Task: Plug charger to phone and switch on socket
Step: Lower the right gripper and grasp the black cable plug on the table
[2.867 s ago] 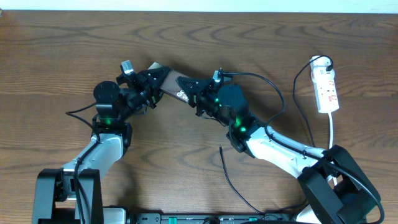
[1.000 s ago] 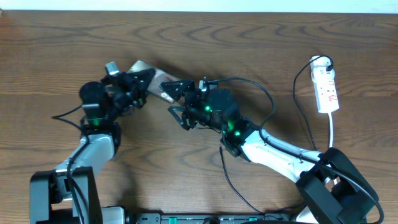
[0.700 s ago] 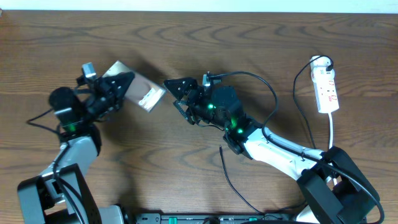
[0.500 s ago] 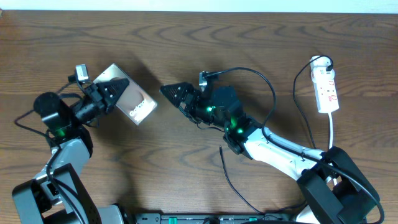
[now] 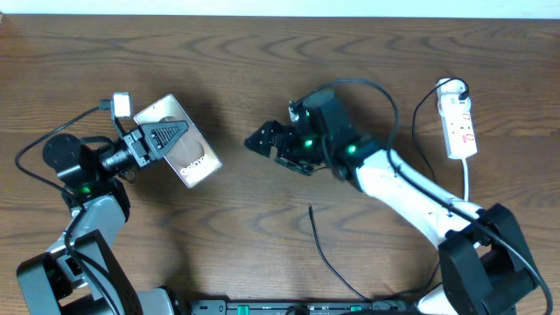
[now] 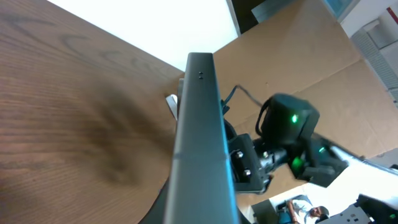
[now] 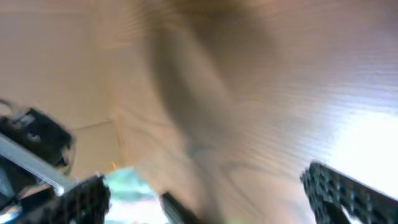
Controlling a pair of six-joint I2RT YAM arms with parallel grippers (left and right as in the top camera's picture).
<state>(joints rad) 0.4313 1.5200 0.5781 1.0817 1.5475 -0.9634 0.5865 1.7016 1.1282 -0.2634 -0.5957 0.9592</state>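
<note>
The job now is to bring cable and phone together, so keep the desk [image 5: 280,61] as your reference and don't let the raised phone [image 5: 194,157] swing. Your left fingers [image 5: 166,136] pinch it across its flat faces, holding it off the wood at the left, tilted, with the lettered end pointing toward the middle. Keep that end turned toward the other arm. Your right fingers [image 7: 348,190] are spread wide and hold nothing, and they hover just right of the phone. I judge they should drop to the charger cable [image 5: 318,243], which lies loose at the near middle of the desk, well apart from the phone. Grip close behind the plug tip [image 5: 311,209] so the short end can't flop.

The desk is dark brown wood with a bold wavy grain. The socket [image 5: 458,122] at the far right is a hard white strip with a rounded end and small red marks. The phone is a thin rigid slab, and from the left wrist view its edge looks smooth grey. The cable is thin, black and limp.
</note>
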